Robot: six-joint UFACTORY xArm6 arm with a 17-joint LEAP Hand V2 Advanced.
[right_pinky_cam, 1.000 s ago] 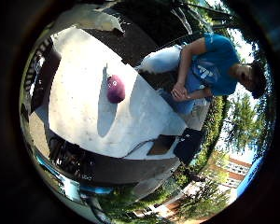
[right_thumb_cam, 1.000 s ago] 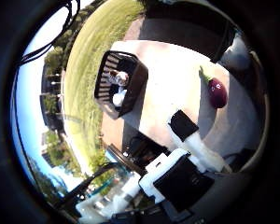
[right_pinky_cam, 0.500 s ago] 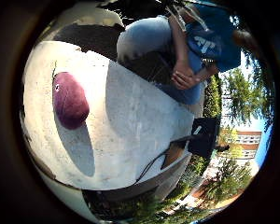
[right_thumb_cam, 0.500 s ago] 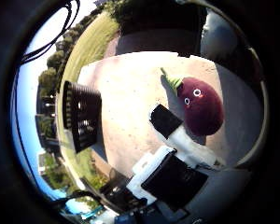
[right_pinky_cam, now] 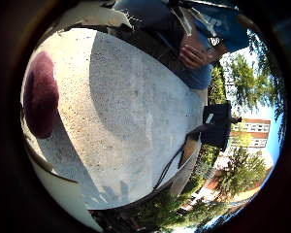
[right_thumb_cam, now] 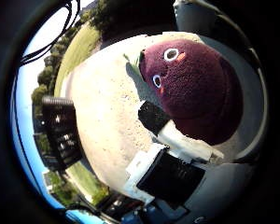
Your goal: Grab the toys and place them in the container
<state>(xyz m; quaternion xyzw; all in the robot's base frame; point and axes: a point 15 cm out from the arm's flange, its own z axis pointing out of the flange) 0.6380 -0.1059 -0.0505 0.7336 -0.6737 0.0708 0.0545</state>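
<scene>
A purple eggplant toy (right_thumb_cam: 191,89) with white eyes and a green stalk lies on the pale stone table (right_thumb_cam: 107,103). It fills much of the right thumb side palm view, so it is close under my palm. My hand (right_thumb_cam: 173,154) shows as white and black parts; one finger with a black tip reaches straight out beside the toy, not curled round it. The black slatted container (right_thumb_cam: 61,131) stands at the table's edge, away from the toy. The right little finger side palm view shows the toy (right_pinky_cam: 39,92) on the table (right_pinky_cam: 126,107).
A small black box (right_pinky_cam: 218,121) hangs at the table's far edge. Grass and trees lie beyond the table.
The hand has come down closer to the toy, which now fills far more of the thumb side view. The toy and container have not moved on the table.
</scene>
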